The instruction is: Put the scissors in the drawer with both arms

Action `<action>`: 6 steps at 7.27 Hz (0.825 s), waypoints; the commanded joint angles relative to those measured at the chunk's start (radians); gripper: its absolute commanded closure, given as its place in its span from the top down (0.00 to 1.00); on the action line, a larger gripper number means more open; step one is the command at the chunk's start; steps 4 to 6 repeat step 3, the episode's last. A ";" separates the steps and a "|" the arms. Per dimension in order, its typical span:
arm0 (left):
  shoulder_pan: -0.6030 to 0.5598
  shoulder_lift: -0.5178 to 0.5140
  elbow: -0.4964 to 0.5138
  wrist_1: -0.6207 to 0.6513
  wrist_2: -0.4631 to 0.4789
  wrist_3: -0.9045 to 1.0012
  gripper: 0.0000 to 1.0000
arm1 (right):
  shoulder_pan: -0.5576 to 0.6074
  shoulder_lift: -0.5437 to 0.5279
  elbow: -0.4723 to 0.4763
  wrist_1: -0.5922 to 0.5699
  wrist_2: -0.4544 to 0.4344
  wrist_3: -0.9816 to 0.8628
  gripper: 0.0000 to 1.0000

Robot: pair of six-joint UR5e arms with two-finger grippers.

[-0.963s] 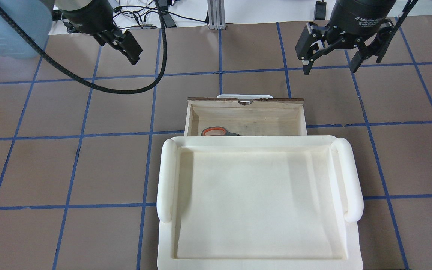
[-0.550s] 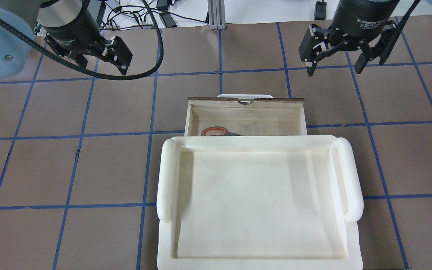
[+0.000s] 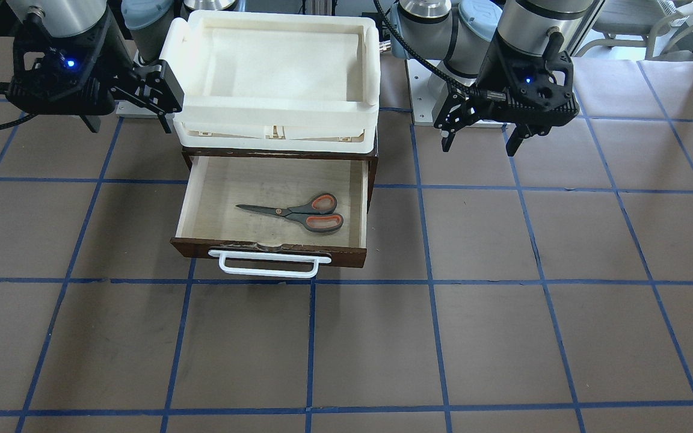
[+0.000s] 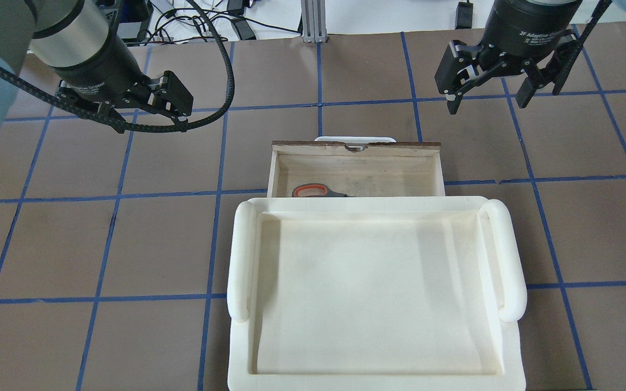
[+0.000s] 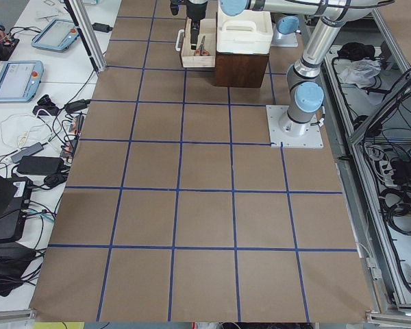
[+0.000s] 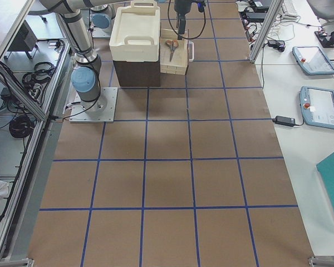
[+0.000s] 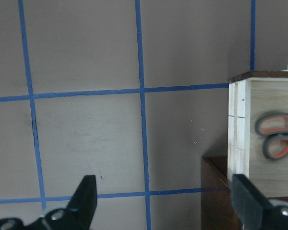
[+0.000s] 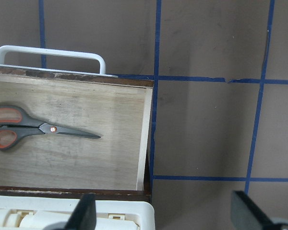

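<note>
The scissors (image 3: 301, 213) lie flat in the open drawer (image 3: 268, 248), handles toward the robot's left. They also show in the overhead view (image 4: 315, 191), half hidden by the tray's edge. My left gripper (image 3: 480, 143) is open and empty above the table, beside the drawer's left side. Its wrist view (image 7: 165, 196) shows the scissors' handles (image 7: 277, 136) at the right. My right gripper (image 4: 487, 106) is open and empty above the table, off the drawer's right front corner. Its wrist view shows the scissors (image 8: 33, 129) in the drawer (image 8: 146, 139).
A cream-white tray (image 4: 239, 255) sits on the dark cabinet (image 5: 241, 68) above the drawer. The drawer's white bar handle (image 3: 268, 264) points away from the robot. The brown table (image 3: 503, 300) has a blue tape grid. Tablets (image 6: 314, 58) and cables lie beyond the table.
My left gripper has turned and moved back toward the robot and a little left. My right gripper has shifted slightly. The scissors and the drawer have not moved.
</note>
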 commanded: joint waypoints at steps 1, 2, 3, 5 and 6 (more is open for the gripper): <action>0.003 0.006 0.000 -0.009 0.004 0.013 1.00 | 0.001 -0.005 0.002 -0.001 0.004 -0.038 1.00; 0.004 0.007 0.000 -0.012 0.009 0.013 1.00 | 0.001 -0.005 0.002 -0.001 0.004 -0.038 1.00; 0.007 0.010 0.000 -0.015 0.007 0.013 1.00 | 0.001 -0.006 0.004 -0.001 0.006 -0.037 1.00; 0.007 0.010 0.000 -0.015 0.007 0.013 1.00 | 0.001 -0.006 0.004 -0.001 0.006 -0.037 1.00; 0.007 0.010 0.000 -0.015 0.007 0.013 1.00 | 0.001 -0.006 0.004 -0.001 0.006 -0.037 1.00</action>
